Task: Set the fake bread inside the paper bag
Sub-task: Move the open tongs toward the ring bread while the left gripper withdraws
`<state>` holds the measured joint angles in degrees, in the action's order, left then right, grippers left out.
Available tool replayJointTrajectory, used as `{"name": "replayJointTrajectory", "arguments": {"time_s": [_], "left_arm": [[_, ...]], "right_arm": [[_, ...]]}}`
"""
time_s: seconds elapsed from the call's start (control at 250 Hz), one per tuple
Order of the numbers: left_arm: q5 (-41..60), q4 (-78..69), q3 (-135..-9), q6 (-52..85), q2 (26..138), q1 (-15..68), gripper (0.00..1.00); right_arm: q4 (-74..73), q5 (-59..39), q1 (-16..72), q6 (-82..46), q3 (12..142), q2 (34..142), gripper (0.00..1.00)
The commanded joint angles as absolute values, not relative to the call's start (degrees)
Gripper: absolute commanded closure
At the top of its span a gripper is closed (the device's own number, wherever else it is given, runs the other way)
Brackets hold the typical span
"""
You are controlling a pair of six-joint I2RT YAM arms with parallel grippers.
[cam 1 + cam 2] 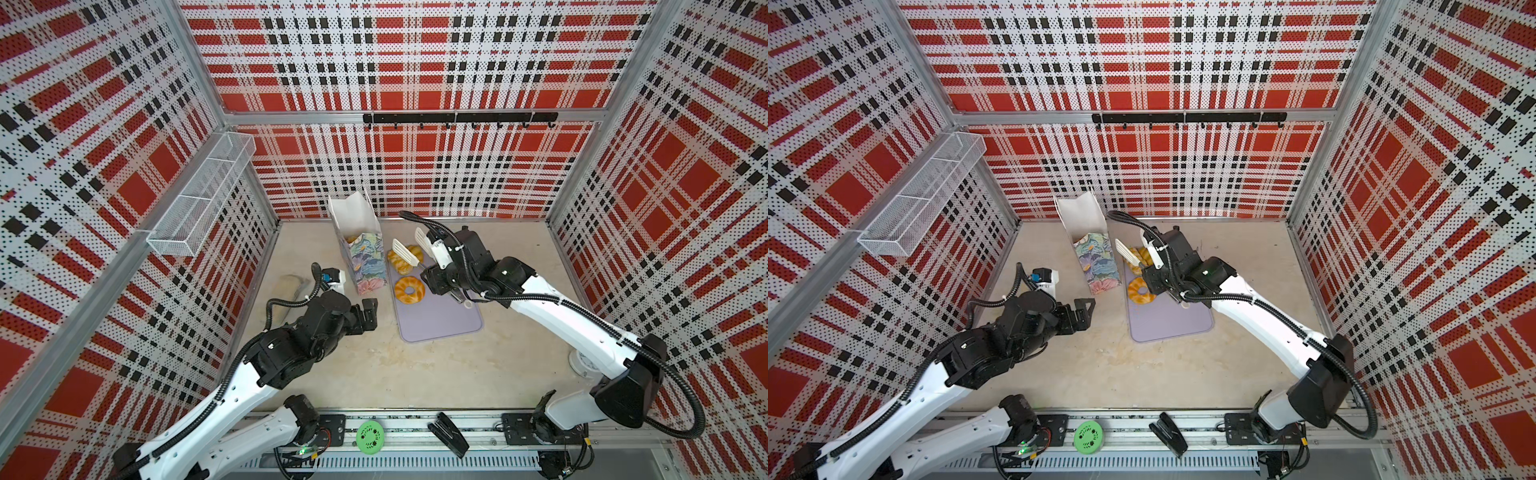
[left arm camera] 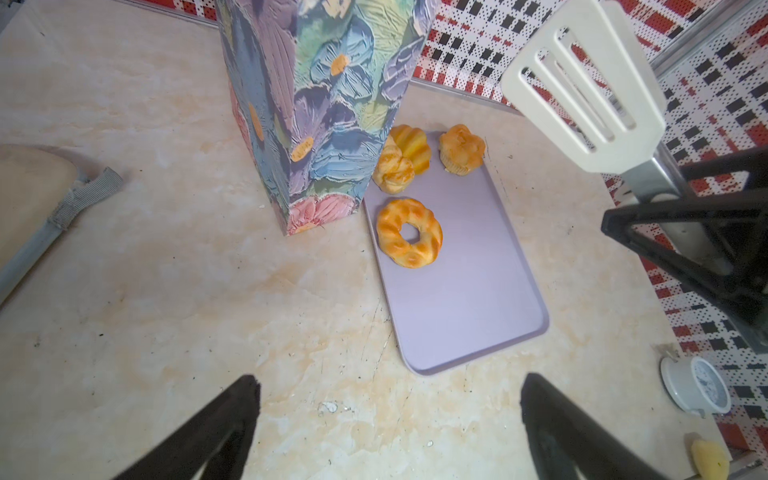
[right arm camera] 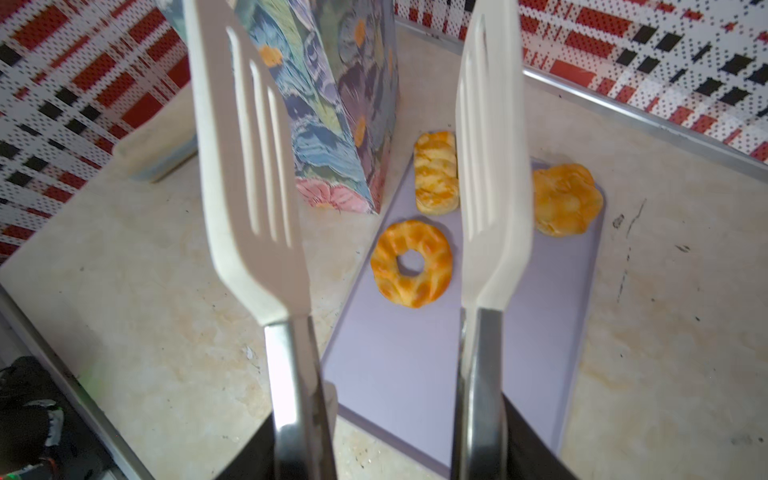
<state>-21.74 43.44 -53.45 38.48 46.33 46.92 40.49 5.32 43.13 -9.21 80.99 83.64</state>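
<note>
Top views, stereo pair: mounted high at front, facing steeply down toward the back wall [image 1: 415, 166]; far; whole tabletop [image 1: 374, 374] covered, purple tray [image 1: 440, 324] at frame centre. Left wrist view: low, near, facing paper bag [image 2: 324, 104] and tray. Right wrist view: near, sighting along tongs [image 3: 220, 174]. Shared by all: tray, bag, ring doughnut [image 3: 411, 291].

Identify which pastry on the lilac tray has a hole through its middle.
The ring doughnut, nearest the tray's bare end; the other three pastries are solid.
</note>
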Motion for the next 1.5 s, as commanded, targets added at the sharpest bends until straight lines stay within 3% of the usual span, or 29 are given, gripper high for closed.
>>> {"name": "replayJointTrajectory", "arguments": {"time_s": [0.0,0.896,1.497], "left_arm": [[-26.4,40.0,-51.8,41.8,47.1,49.6,0.01],[-27.9,27.5,-44.9,50.7,64.2,60.2,0.01],[-28.3,28.1,-38.9,55.2,63.1,60.3,0.01]], "right_arm": [[38.3,7.7,42.2,-10.4,77.8,79.1,0.41],[38.1,6.7,36.1,-16.1,58.1,73.1,0.4],[37.7,2.5,35.6,-14.7,66.4,89.5,0.43]]}}
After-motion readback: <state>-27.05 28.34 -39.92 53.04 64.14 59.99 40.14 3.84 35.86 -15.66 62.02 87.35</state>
